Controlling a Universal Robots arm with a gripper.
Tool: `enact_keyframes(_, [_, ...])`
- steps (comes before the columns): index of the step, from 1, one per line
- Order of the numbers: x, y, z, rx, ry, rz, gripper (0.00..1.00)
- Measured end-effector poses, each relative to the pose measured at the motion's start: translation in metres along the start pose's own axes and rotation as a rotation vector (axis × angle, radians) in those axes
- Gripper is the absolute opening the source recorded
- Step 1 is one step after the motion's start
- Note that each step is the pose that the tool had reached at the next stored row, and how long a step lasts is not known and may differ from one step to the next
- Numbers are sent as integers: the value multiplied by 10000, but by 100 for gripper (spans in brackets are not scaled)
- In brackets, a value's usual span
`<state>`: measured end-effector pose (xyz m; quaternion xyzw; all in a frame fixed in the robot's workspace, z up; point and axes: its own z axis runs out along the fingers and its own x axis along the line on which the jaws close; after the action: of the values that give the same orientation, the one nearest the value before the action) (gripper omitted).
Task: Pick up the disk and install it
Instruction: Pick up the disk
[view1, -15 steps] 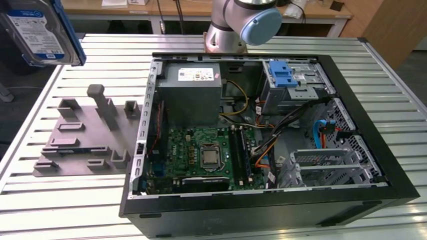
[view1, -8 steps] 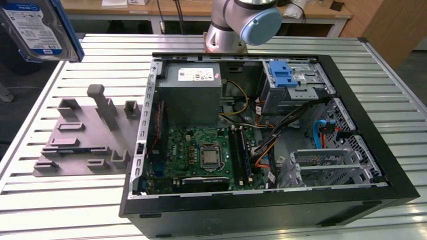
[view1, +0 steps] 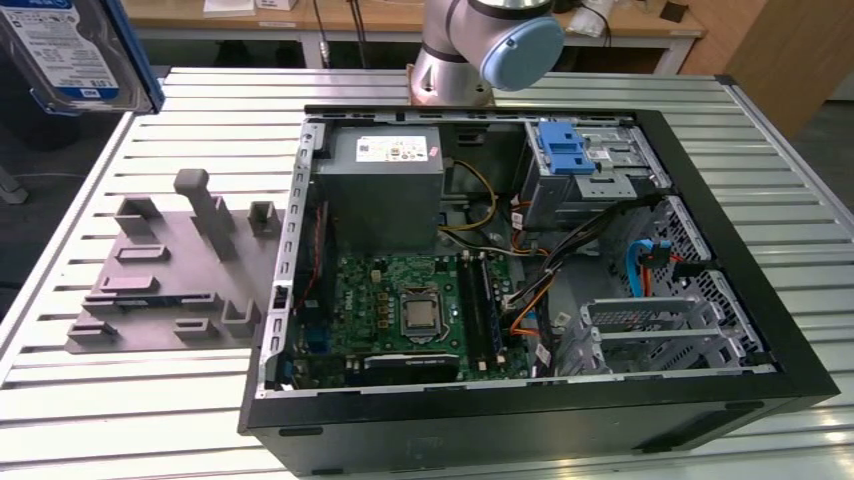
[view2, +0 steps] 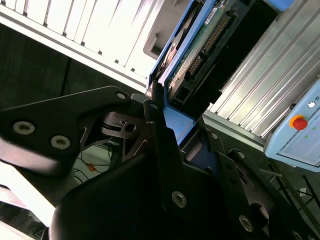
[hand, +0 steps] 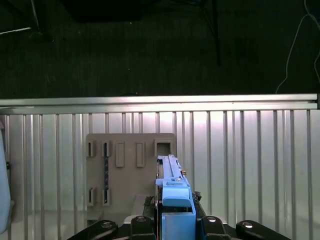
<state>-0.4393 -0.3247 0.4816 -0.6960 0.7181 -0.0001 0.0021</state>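
With jaws clenched on only one end of the flat silver disk in its blue plastic bracket (hand: 171, 174), the black gripper (hand: 173, 212) risks it twisting loose and dropping.

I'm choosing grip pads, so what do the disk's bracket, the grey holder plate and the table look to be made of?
The disk has a bracket that looks like moulded plastic: even blue colour, smooth, slightly glossy. The holder plate is probably plastic, though that is uncertain: uniform dull grey, no shine. The table is bare ribbed metal, likely aluminium: silvery sheen along the slats.
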Motion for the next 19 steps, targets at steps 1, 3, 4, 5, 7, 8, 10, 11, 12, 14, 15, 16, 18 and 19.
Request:
enact_keyframes(1, [13,0,-1,0,-18,1,36])
enact_keyframes(3, [56,-1,-1,0,-56,1,36])
enact_keyframes(4, [79,-2,-1,0,-68,2,36])
enact_keyframes(5, [105,-3,-2,-2,-76,2,36])
enact_keyframes(7, [154,-5,-1,-2,-84,1,36])
enact_keyframes(8, [177,-5,-1,-1,-85,1,36])
enact_keyframes(10, [201,-7,-1,-1,-85,1,36])
enact_keyframes(11, [205,-9,-1,-1,-86,2,36])
enact_keyframes(12, [208,-14,-1,-1,-86,1,36])
enact_keyframes(14, [210,-33,-1,-1,-86,1,36])
enact_keyframes(15, [210,-45,-1,-2,-86,1,36])
enact_keyframes(16, [210,-55,-1,-1,-86,1,36])
enact_keyframes(18, [209,-79,-1,-1,-85,1,36])
enact_keyframes(19, [209,-89,-1,-1,-86,1,36])
